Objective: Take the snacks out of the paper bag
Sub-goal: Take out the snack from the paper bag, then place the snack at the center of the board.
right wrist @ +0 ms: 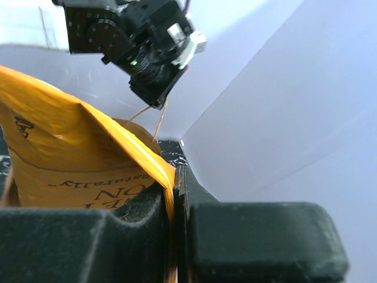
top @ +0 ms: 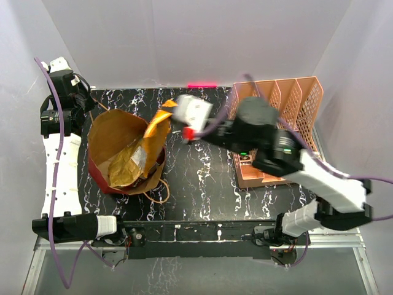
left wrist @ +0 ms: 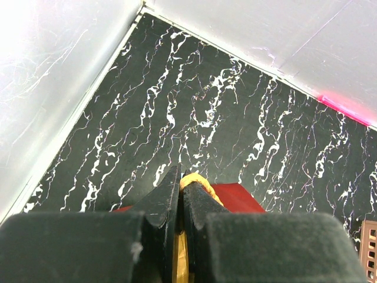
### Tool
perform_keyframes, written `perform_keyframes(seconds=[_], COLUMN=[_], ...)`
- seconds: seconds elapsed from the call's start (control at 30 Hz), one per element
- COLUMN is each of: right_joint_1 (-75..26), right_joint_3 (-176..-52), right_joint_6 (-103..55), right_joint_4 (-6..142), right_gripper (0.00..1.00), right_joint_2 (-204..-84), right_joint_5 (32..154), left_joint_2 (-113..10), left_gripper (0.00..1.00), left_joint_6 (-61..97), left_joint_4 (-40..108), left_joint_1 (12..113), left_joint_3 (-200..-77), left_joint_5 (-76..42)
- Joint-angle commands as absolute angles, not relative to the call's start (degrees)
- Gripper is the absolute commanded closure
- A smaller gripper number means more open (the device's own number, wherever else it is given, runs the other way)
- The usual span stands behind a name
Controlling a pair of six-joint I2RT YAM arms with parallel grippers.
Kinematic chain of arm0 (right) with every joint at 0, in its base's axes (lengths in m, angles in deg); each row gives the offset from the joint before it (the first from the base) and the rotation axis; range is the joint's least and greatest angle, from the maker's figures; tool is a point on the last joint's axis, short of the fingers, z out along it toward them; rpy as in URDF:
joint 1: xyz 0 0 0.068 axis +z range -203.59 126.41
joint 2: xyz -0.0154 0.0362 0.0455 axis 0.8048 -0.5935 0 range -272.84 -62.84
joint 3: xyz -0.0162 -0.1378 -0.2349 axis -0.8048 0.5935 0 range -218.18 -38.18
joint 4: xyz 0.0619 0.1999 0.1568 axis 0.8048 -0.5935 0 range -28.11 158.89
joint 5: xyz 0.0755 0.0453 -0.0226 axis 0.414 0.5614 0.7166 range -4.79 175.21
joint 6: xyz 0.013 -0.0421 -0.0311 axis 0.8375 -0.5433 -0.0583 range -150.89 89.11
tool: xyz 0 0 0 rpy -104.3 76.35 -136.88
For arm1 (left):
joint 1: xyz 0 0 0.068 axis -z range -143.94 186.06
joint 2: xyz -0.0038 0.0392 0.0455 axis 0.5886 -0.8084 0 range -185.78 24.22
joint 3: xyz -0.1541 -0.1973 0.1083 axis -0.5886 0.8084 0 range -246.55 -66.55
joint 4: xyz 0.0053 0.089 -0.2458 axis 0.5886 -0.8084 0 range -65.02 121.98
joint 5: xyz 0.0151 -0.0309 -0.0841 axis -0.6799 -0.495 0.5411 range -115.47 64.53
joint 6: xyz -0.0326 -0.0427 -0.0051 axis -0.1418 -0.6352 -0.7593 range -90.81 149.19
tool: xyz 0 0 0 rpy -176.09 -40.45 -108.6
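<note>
Orange packet (right wrist: 70, 159) in the right gripper's (right wrist: 175, 177) tight pinch, over the paper bag's (top: 104, 132) rim; left gripper (left wrist: 179, 183) nipping a cord handle (right wrist: 160, 118).

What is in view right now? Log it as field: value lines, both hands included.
left hand: shut on the handle, a cord of the bag
right hand: shut on the orange packet
orange packet: tilted, upper end past the rim, lower end in the bag's mouth
bag: left part of the table, mouth open
gold packet: inside the bag
organiser: right part of the table, apart from the bag
</note>
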State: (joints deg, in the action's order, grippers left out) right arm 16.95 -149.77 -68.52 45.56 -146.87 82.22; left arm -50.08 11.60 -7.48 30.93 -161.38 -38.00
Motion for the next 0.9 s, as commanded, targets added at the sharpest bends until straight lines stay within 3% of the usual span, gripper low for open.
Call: perform_keyframes(seconds=[0.0,0.23,0.57,0.87], right_joint_1=[16.98,16.98,16.98,13.00], right_joint_3=[-146.80,-128.58,-100.08,-92.24], right_joint_6=[-57.19,-42.26,-27.60,-26.23], right_joint_4=[41.77,34.66,43.43,44.70], right_gripper=[0.92,0.92,0.92,0.93], right_joint_2=[-135.01,-123.48,-118.48,-121.45], right_joint_5=[79.55,75.75,68.84,66.45], left_joint_2=[-48.58,-48.61,-47.37,-46.53], left_gripper=[1.00,1.00,1.00,1.00], left_joint_6=[11.96,11.52,12.47,12.05], left_joint_4=[-4.39,-4.68,-4.85,-4.42], left_joint_1=[30.86,30.86,30.85,30.87], left_joint_3=[-162.29,-162.17,-161.06,-160.02], left_joint_5=[-39.24,-38.53,-38.63,-37.00])
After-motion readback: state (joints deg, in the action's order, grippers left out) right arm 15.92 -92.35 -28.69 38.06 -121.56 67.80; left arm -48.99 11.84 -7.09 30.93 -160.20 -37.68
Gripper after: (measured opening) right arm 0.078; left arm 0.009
